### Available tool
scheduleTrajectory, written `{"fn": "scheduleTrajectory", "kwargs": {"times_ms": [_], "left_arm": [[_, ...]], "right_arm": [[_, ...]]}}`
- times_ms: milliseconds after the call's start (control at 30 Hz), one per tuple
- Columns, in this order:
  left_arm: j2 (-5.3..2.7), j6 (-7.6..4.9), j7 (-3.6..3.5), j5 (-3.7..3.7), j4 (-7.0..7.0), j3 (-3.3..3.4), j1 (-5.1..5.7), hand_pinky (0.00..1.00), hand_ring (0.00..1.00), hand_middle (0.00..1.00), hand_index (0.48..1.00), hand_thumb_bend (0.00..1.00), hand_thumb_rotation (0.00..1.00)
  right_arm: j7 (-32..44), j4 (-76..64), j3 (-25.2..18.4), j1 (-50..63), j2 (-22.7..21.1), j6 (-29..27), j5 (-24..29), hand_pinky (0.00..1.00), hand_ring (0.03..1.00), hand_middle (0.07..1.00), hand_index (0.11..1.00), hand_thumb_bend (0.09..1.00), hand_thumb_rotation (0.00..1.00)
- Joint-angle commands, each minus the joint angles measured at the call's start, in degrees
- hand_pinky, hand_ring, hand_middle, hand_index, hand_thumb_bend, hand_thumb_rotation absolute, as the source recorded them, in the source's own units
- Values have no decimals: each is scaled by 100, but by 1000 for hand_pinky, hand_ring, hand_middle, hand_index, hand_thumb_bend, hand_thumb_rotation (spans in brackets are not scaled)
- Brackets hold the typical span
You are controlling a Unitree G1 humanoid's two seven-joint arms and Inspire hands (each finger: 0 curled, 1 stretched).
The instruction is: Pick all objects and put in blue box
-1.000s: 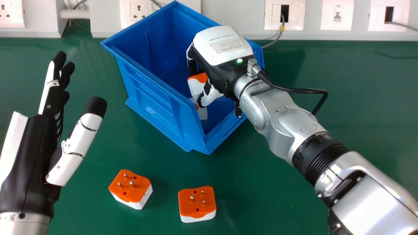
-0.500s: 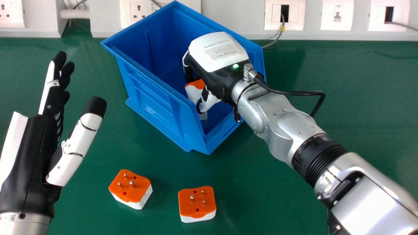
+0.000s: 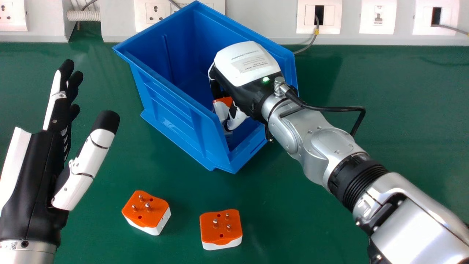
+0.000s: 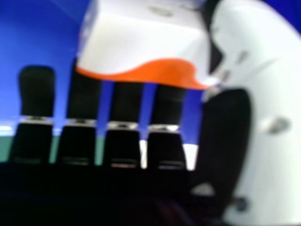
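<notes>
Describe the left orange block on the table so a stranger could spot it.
Find the big blue box on the green table. Toward the robot from it sits this orange-topped block with metal pins. Unlike its neighbour, it lies nearer the robot's left hand.

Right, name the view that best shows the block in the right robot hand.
The right hand view: there the block looms large, white side and wavy orange edge in sight, though cropped. In the head view, a bit of orange and white shows by the right robot hand inside the blue box.
</notes>
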Motion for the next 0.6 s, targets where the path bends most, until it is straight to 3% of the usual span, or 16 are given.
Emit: {"fn": "scheduleTrajectory", "kwargs": {"times_ms": [0, 200, 367, 567], "left_arm": [[-20, 4, 44, 7, -203, 6, -2, 972, 1000, 993, 1000, 603, 843], [-43, 139, 54, -30, -303, 20, 8, 967, 1000, 992, 1000, 617, 844], [-89, 230, 63, -10, -375, -12, 7, 965, 1000, 991, 1000, 623, 844], [-118, 235, 53, 18, -379, -19, 3, 964, 1000, 991, 1000, 626, 845]], "right_arm": [[-162, -41, -53, -96, 17, 3, 40, 353, 450, 524, 495, 498, 0], [-239, -72, -60, -63, 14, 48, 34, 344, 448, 513, 488, 498, 0], [-242, -118, -110, -19, 4, 36, 94, 340, 448, 507, 481, 499, 0], [92, -212, -190, -1, 31, 219, 211, 338, 452, 506, 466, 499, 0]]}}
